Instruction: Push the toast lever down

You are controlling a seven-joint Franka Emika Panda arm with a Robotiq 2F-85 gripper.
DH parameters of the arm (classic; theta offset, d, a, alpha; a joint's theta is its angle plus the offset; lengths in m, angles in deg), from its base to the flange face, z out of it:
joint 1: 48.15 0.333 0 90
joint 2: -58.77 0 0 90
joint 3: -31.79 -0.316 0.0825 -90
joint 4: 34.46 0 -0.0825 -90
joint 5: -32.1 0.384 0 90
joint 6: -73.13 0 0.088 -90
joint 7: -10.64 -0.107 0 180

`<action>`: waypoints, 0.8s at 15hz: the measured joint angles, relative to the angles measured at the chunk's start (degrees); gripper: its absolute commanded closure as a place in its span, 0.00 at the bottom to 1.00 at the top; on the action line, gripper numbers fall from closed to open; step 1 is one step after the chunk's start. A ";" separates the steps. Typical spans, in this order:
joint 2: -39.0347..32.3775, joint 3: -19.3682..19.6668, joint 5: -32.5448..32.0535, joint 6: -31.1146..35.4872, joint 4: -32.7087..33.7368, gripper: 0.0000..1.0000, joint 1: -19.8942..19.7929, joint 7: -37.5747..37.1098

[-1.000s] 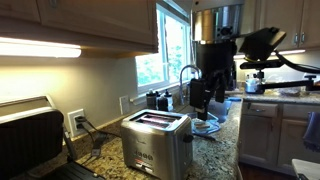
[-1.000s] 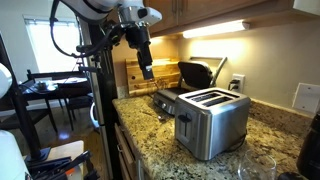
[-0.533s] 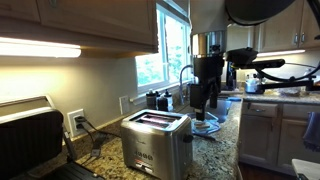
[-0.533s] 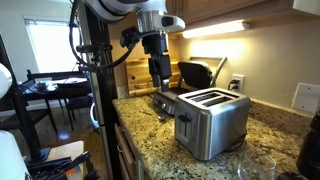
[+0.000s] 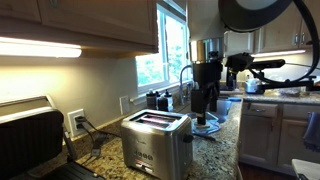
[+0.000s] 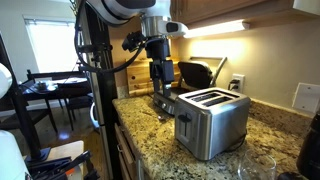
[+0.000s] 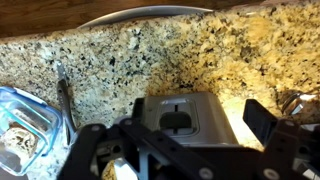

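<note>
Toast lever [image 7: 177,122]: dark tab in a vertical slot on the narrow end face of the toaster. Seen head-on in the wrist view; also visible in the second exterior view.
Countertop [image 7: 120,60]: speckled granite, running along the wall under the cabinets in both exterior views [image 5: 218,150] [image 6: 150,116].
Arm [image 6: 150,25]: reaches down over the counter, wrist pointing roughly downward.
Grill appliance [image 5: 28,130]: dark, flat lid, against the wall; well apart from the gripper.
Toaster [image 6: 212,120]: boxy brushed steel with two long slots on top, standing on the granite. Also clear in an exterior view [image 5: 157,142].
Gripper [image 7: 172,130]: fingers spread wide, nothing between them. It hangs in the air off the toaster's narrow end [image 6: 165,82]. In the wrist view the end face sits framed between the two fingers [image 7: 260,122]. No contact with lever or toaster.
Plastic container [image 7: 20,125]: clear, bluish, on the counter at the left edge of the wrist view.
</note>
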 measured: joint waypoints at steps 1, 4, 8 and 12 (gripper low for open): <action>0.00 -0.01 0.00 0.00 0.00 0.00 0.00 0.00; -0.26 0.02 0.00 0.00 0.00 0.00 -0.04 0.00; -1.42 0.64 -0.13 0.24 0.33 0.00 -1.04 -0.03; -3.60 2.28 -0.03 2.80 0.63 0.00 -1.70 0.76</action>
